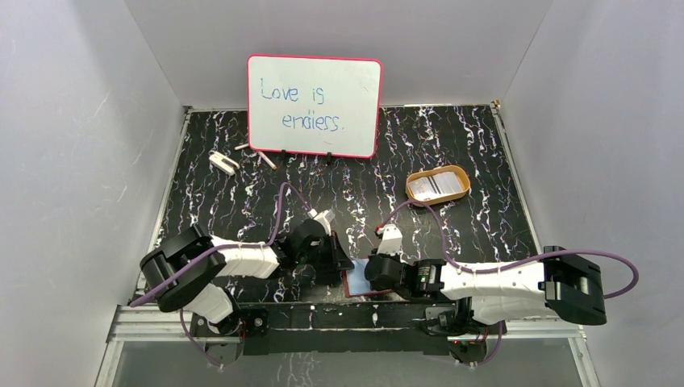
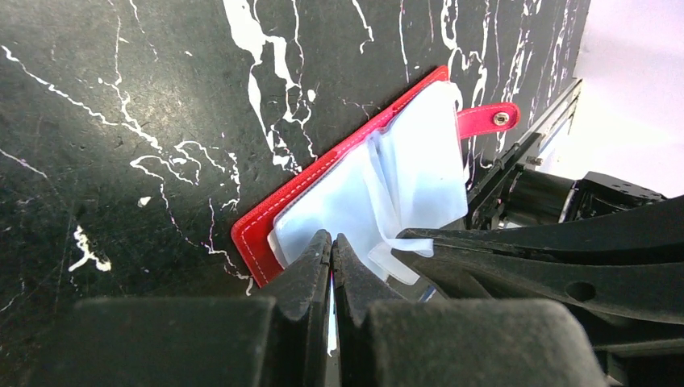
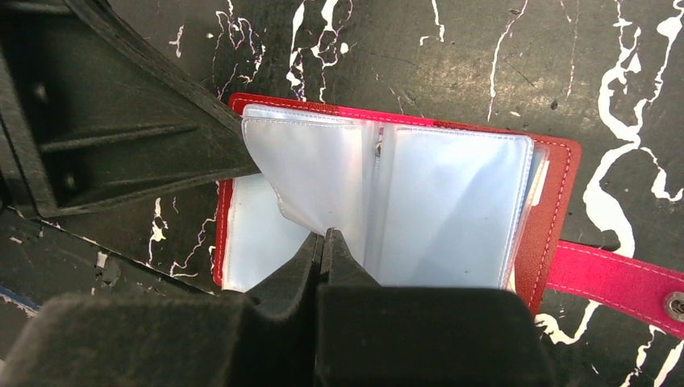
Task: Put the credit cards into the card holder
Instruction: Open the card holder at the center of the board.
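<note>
Risk: right hand (image 3: pixel 326 235) is pinching clear sleeve (image 3: pixel 314 173) shut and could be tearing it or dragging card holder (image 3: pixel 556 201) | left hand (image 2: pixel 331 240) is closing on a pale sliver, card or sleeve unclear | card holder is lying open at near edge of bench (image 3: pixel 484 64), between both arms

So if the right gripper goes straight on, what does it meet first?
A clear sleeve of the open card holder: the shut right gripper seems to touch it, though depth is unclear.

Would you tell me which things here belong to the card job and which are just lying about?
Job: card holder; credit cards in the orange tray; left gripper and right gripper, pinching its sleeves.
Lying about: whiteboard; small white block; pen-like sticks.
</note>
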### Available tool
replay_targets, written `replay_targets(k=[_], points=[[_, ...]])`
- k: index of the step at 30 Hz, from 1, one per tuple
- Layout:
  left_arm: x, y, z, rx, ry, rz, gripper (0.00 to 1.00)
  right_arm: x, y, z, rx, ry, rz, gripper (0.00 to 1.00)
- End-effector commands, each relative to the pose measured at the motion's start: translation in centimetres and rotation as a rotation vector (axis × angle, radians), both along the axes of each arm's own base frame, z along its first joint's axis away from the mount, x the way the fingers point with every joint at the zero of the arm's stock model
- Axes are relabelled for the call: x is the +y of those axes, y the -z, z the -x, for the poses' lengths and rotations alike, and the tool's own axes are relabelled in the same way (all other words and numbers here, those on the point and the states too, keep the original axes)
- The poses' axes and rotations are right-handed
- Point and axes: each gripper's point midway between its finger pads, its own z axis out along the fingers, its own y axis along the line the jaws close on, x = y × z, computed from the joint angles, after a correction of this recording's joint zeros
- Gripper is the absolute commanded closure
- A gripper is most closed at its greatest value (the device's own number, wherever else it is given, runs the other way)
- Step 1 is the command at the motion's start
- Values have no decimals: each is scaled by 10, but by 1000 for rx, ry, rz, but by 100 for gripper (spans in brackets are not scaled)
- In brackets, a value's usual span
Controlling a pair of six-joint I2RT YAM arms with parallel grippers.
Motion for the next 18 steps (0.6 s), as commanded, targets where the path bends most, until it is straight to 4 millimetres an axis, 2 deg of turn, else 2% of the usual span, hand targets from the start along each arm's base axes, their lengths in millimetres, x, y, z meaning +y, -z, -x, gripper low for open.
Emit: replay_targets(k=[1,4,6,11,14,18], points=[[-13,-11,0,-20,33,47,100,-8,0,-4,-13,44,-5,96],[-14,-8,-1,-28,32,38,100,-11,0,-4,-13,53,0,95],[-11,7,-1,0,27,-13,100,-17,1,-5,-11,75,15,94],[0,39,3,65,7,-116,100,-39,0,-4,13,167,69,79],[4,50,5,80,1,-149,100,-49,-7,-4,16,194,69,72],[7,57,7,90,4,-167,100,-54,-27,-5,-6,185,38,65]])
